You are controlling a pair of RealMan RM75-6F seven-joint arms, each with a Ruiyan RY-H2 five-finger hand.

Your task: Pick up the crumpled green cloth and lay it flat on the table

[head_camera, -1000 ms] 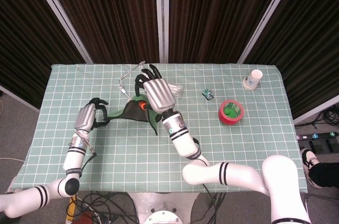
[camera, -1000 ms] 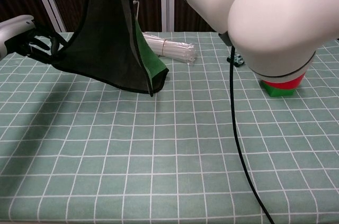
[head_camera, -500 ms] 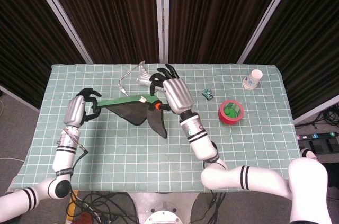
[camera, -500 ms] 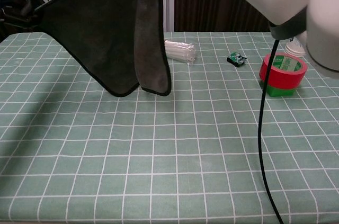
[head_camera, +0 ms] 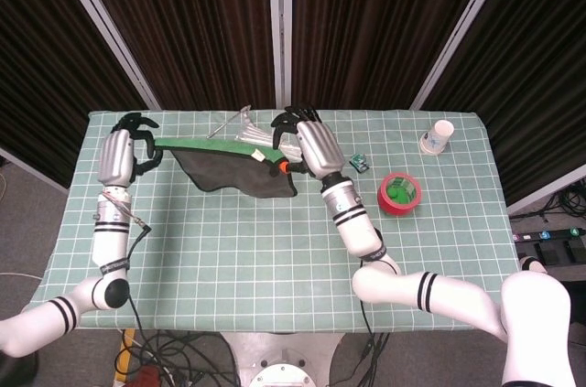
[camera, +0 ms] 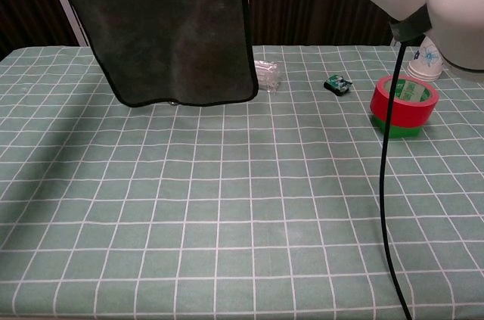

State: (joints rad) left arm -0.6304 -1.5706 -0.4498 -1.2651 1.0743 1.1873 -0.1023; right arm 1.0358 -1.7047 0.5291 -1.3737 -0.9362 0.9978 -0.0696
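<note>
The green cloth (head_camera: 233,167) hangs spread between my two hands above the far part of the table. My left hand (head_camera: 123,151) grips its left top corner and my right hand (head_camera: 307,145) grips its right top corner. From the chest camera the cloth (camera: 178,29) looks like a dark sheet hanging down, with its bottom hem just above the table. My right hand is above the top of the chest view; my left shows at its top left corner.
A red tape roll (head_camera: 400,193) with green inside sits right of centre, also in the chest view (camera: 402,104). A small green-black item (head_camera: 359,164) lies near it. A paper cup (head_camera: 438,137) stands far right. A clear plastic bundle (camera: 268,74) lies behind the cloth.
Both hands moved apart and toward the far edge, pulling the cloth taut. It went from a drooping fold to a flat hanging sheet.
</note>
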